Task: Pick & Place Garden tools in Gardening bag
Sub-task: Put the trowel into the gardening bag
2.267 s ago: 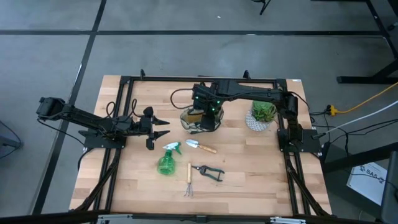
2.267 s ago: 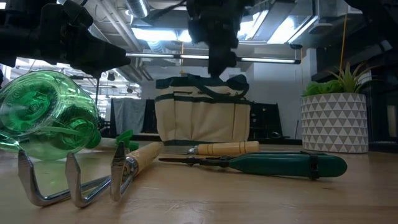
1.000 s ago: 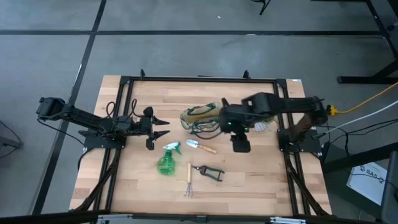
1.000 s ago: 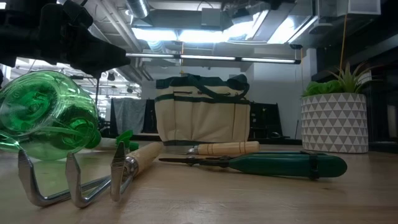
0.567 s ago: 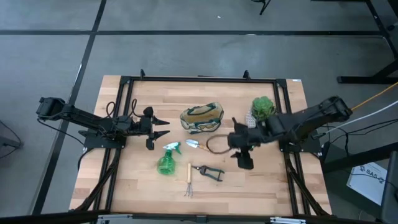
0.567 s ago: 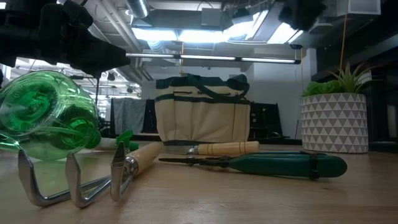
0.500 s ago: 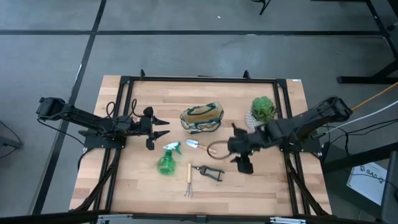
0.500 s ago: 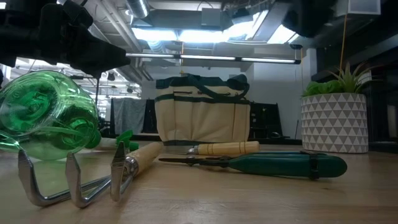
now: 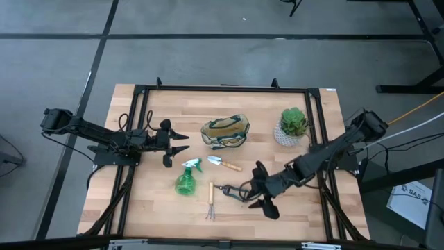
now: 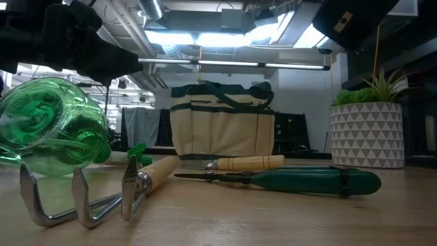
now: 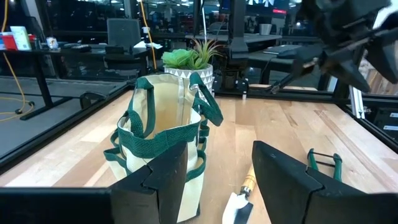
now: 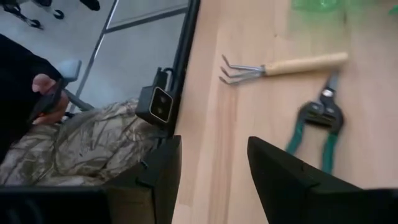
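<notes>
The beige bag with green trim [image 9: 224,132] stands upright at the table's middle far side; it also shows in the left wrist view [image 11: 165,140]. The trowel [image 9: 223,163], green spray bottle [image 9: 186,179], rake [image 9: 211,201] and green-handled shears [image 9: 232,191] lie flat on the table nearer to me. My right gripper [image 9: 259,192] is open and empty, above the table just right of the shears' handles; its wrist view shows the shears [image 12: 320,127] and rake [image 12: 280,65] ahead. My left gripper [image 9: 179,144] is open and empty, left of the bag.
A potted plant in a white patterned pot [image 9: 293,126] stands at the far right. A black frame [image 9: 316,125] runs around the table. A small camera [image 12: 158,106] sits on the near frame. A person's hand [image 12: 46,93] shows beyond the table's near edge.
My right gripper has swung from beside the bag toward the table's near edge and now hangs above the table near the shears' handles. The bag and the tools have stayed where they were.
</notes>
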Action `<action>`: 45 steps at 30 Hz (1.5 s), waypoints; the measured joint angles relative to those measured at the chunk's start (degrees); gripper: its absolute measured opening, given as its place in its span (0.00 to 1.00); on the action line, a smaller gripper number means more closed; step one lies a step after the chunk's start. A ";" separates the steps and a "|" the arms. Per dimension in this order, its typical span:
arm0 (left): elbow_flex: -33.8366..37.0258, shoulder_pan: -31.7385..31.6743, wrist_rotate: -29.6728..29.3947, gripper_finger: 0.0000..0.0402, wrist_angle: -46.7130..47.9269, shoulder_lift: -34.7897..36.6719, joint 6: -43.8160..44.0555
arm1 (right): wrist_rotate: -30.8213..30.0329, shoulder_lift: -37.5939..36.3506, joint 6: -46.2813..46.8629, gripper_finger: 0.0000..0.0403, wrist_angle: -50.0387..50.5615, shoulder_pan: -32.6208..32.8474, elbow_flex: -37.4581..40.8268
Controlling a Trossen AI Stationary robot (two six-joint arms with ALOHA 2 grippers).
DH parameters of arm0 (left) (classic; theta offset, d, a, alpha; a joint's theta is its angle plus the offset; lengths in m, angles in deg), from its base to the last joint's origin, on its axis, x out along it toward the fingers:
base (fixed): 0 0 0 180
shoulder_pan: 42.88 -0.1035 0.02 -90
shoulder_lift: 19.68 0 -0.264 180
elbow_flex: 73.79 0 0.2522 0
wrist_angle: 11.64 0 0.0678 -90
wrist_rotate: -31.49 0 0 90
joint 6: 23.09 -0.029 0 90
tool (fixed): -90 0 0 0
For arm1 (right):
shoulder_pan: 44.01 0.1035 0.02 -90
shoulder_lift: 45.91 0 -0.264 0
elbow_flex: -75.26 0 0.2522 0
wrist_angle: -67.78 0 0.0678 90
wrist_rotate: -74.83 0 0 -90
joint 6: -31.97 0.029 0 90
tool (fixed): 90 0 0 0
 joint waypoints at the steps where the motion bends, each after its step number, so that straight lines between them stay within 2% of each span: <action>1: 0.00 0.02 -0.02 0.44 0.00 -0.02 0.00 | -0.75 0.71 -0.06 0.46 -0.50 0.42 0.00; 9: -0.02 0.01 -0.01 0.44 0.00 0.00 0.00 | -5.80 6.31 -3.45 0.46 -2.07 0.83 0.02; 19: -0.01 0.00 -0.02 0.44 0.00 -0.01 0.00 | -6.38 11.60 -3.65 0.46 -2.82 -3.29 0.02; 28: -0.01 0.00 -0.02 0.44 0.00 -0.01 0.00 | -8.77 12.65 -8.35 0.46 -3.80 -7.92 0.02; 39: -0.02 0.00 0.00 0.44 0.00 -0.02 0.00 | -11.84 12.65 -11.12 0.46 -4.05 -9.31 0.02; 45: -0.01 0.01 0.00 0.44 0.00 -0.02 0.00 | -16.41 14.84 -8.92 0.46 -5.16 -10.55 -0.04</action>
